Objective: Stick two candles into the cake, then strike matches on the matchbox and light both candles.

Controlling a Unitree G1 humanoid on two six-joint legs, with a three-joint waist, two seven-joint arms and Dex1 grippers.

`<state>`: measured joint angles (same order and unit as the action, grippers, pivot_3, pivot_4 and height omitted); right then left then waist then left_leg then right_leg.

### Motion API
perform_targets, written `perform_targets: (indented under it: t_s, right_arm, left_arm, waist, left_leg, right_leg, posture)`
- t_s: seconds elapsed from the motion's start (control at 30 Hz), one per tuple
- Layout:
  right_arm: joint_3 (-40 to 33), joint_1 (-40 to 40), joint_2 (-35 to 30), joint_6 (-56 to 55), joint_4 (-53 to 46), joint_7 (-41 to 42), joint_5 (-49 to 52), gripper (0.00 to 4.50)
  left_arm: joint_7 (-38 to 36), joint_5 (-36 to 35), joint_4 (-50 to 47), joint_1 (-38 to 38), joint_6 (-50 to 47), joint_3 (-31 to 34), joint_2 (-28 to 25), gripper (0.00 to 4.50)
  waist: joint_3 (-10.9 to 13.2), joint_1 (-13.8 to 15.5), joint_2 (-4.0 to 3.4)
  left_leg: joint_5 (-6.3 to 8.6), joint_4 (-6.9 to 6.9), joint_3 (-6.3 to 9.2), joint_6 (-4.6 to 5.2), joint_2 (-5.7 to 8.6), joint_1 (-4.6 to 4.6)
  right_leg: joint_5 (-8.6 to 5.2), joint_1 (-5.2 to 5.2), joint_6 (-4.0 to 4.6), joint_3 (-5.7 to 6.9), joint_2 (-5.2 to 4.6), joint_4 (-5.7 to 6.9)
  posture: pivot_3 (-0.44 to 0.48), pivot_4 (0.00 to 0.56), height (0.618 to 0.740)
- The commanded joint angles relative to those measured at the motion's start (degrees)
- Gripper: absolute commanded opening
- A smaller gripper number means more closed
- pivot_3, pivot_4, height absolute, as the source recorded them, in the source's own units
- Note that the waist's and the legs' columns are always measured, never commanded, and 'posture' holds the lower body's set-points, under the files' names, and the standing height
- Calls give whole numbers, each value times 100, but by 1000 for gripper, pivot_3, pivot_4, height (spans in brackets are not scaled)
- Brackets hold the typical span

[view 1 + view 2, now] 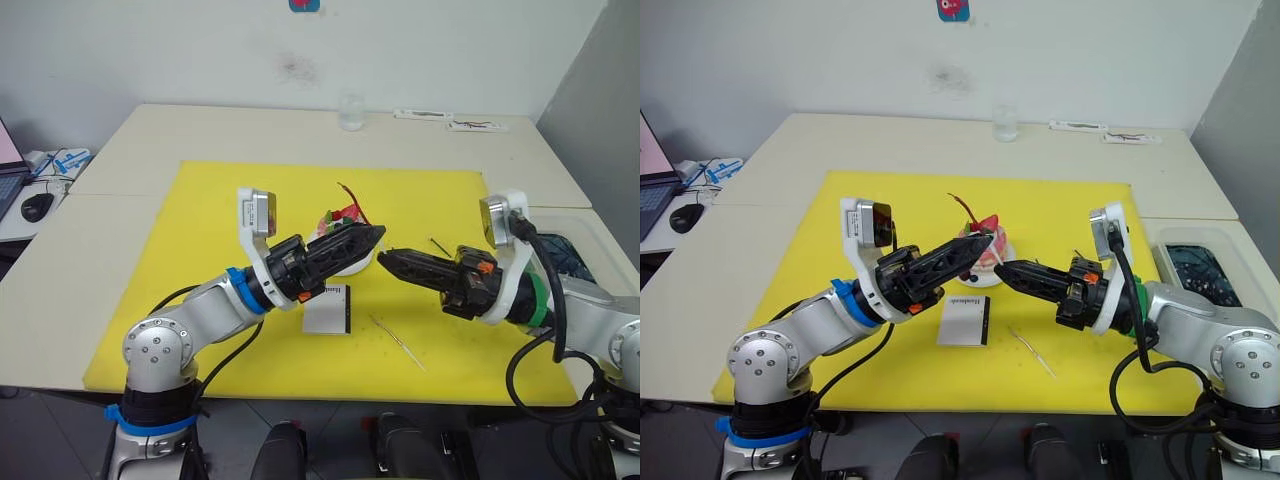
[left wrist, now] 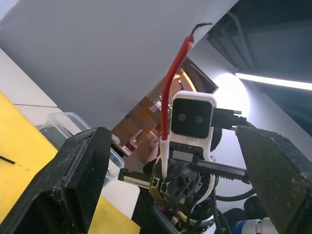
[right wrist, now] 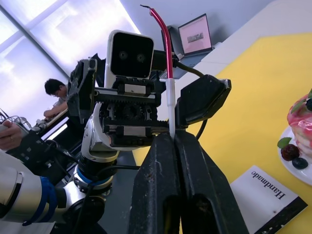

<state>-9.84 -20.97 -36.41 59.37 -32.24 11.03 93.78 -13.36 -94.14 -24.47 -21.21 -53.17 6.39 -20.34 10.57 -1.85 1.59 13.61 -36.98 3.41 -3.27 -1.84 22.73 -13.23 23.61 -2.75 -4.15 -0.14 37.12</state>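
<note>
My right gripper (image 1: 385, 258) is shut on the white end of a red curved candle (image 3: 165, 44), which stands upright from the fingertips. My left gripper (image 1: 374, 238) is open just across from it, its fingers (image 2: 83, 170) spread wide on either side of the candle (image 2: 171, 83) without touching it. Both tips hover over the pink cake (image 1: 987, 248) on its white plate (image 1: 352, 268), which they partly hide. The white matchbox (image 1: 327, 310) lies flat in front of the cake. A long pale stick (image 1: 398, 342), apparently the other candle, lies on the mat. A short dark match (image 1: 438, 245) lies behind my right gripper.
Everything sits on a yellow mat (image 1: 200, 250) on a beige table. A glass (image 1: 350, 112) stands at the back edge. A clear container (image 1: 565, 255) sits off the mat at the right. A laptop and mouse (image 1: 38, 205) are far left. A person (image 3: 56, 95) sits in the background.
</note>
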Motion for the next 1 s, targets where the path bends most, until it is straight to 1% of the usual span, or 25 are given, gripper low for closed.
perform_targets:
  t_s: [0.03,0.07,0.1,0.2,0.33,0.43,0.5,0.7,0.8,0.93,1.0]
  right_arm:
    - [29,-73,-128,-248,-110,-52,240,27]
    - [54,-70,-143,-278,-122,-59,254,0]
    - [77,-66,-162,-309,-129,-64,267,0]
    - [153,-49,-201,-380,-154,-72,296,0]
    - [217,-11,-257,-444,-182,-60,332,0]
    - [246,8,-284,-479,-196,-49,351,0]
    - [269,15,-312,-492,-205,-29,348,0]
    - [352,45,-416,-499,-198,18,506,0]
    - [347,44,-430,-547,-180,27,359,619]
    - [303,38,-523,-550,-142,160,64,1958]
    - [256,43,-706,-514,-187,372,-326,2718]
  left_arm:
    - [-46,-252,-72,-85,60,-61,-90,4500]
    - [-51,-270,-66,-87,65,-75,-100,4109]
    - [-53,-282,-62,-88,76,-87,-110,3905]
    - [-75,-295,-31,-97,88,-133,-123,2960]
    - [-78,-311,-10,-93,104,-175,-124,1649]
    - [-83,-316,-9,-77,105,-194,-126,583]
    - [-85,-325,-5,-71,106,-201,-129,19]
    - [-140,-311,-20,-55,90,-232,-165,19]
    - [-169,-340,-50,-37,103,-212,-196,0]
    - [-213,-261,-132,-24,157,-99,-314,0]
    - [-203,-110,-203,-39,230,12,-445,0]
  waist:
    - [0,1,0]
    - [0,2,0]
    - [0,2,0]
    - [0,3,0]
    - [0,3,0]
    - [0,4,0]
    - [0,4,0]
    - [0,4,0]
    - [0,4,0]
    - [0,4,0]
    - [0,5,0]
  left_leg:
    - [0,0,0,0,0,0]
    - [0,1,0,0,0,1]
    - [0,2,0,0,0,1]
    - [0,2,1,0,0,4]
    - [0,2,1,0,1,5]
    - [0,2,1,0,1,5]
    - [0,3,1,0,1,5]
    - [0,4,2,0,1,9]
    - [0,5,2,0,1,11]
    - [0,5,1,0,1,13]
    - [0,5,1,0,1,16]
  right_leg:
    - [0,0,0,0,0,0]
    - [0,0,0,0,0,-2]
    - [0,0,1,0,0,-3]
    - [-1,1,2,0,0,-5]
    - [-1,2,2,0,0,-6]
    - [-1,2,2,0,0,-6]
    - [-2,3,3,1,0,-6]
    - [-2,5,3,0,-1,-11]
    - [-3,8,4,0,0,-11]
    - [-3,12,4,0,-1,-11]
    - [-3,15,4,0,-1,-11]
  posture:
    - [0,150,740]
    - [0,150,740]
    - [0,150,740]
    - [0,150,740]
    - [0,150,740]
    - [0,150,740]
    - [0,150,740]
    - [0,150,740]
    - [0,150,740]
    - [0,150,740]
    - [0,150,740]
